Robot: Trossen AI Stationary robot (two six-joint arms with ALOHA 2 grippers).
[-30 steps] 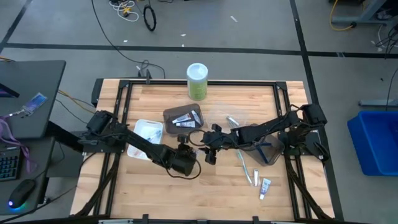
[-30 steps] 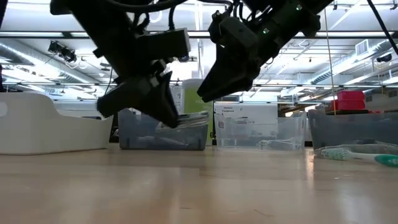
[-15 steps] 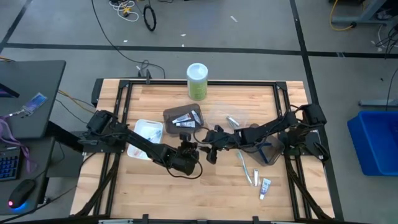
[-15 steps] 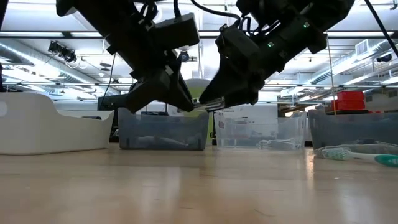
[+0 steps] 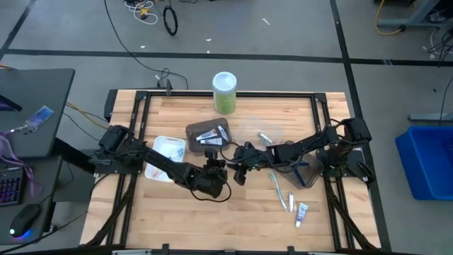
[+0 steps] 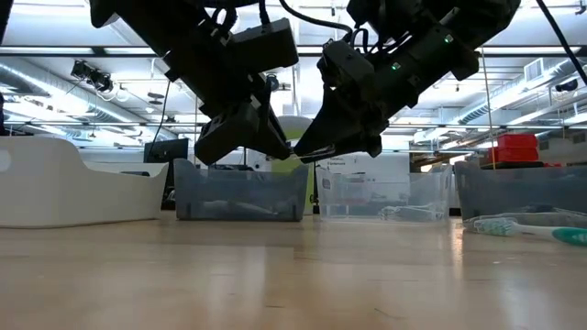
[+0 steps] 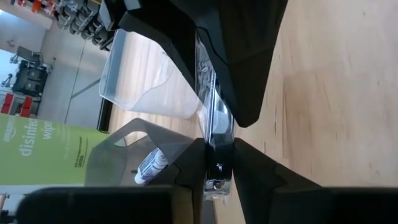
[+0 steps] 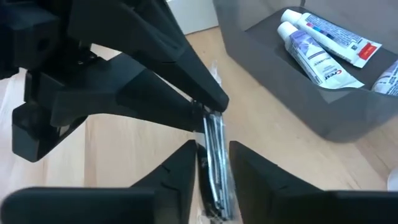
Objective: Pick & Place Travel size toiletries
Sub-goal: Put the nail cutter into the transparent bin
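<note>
A slim silvery packet (image 6: 299,157) hangs in the air over the middle of the table, between my two grippers. My left gripper (image 5: 222,172) comes from the table's left and is shut on one end of it. My right gripper (image 5: 236,172) comes from the right and is closing on the other end. White tubes (image 8: 323,43) lie in a dark tray (image 5: 209,133). A toothbrush, a small item and a tube (image 5: 301,211) lie flat on the wood near the right front. My left gripper pinches the packet's end (image 7: 217,158) between its two fingers, edge-on, slanting down from the table's left. The packet is lifted clear of the table. My right gripper is closing its two fingers on the opposite end (image 8: 215,155), slanting down from the table's right, its fingertips close to the left fingertips (image 8: 208,99).
A white tray (image 5: 168,149) sits left of the dark tray and a clear tray (image 5: 265,138) right of it. Another dark tray (image 5: 303,174) lies under the right arm. A green canister (image 5: 224,92) stands at the far edge. Bare wood lies along the near edge.
My left gripper has risen and moved toward the table's right, carrying the packet up to the right gripper. The packet's free end now sits between the right fingers, where a second ago the two grippers were apart.
</note>
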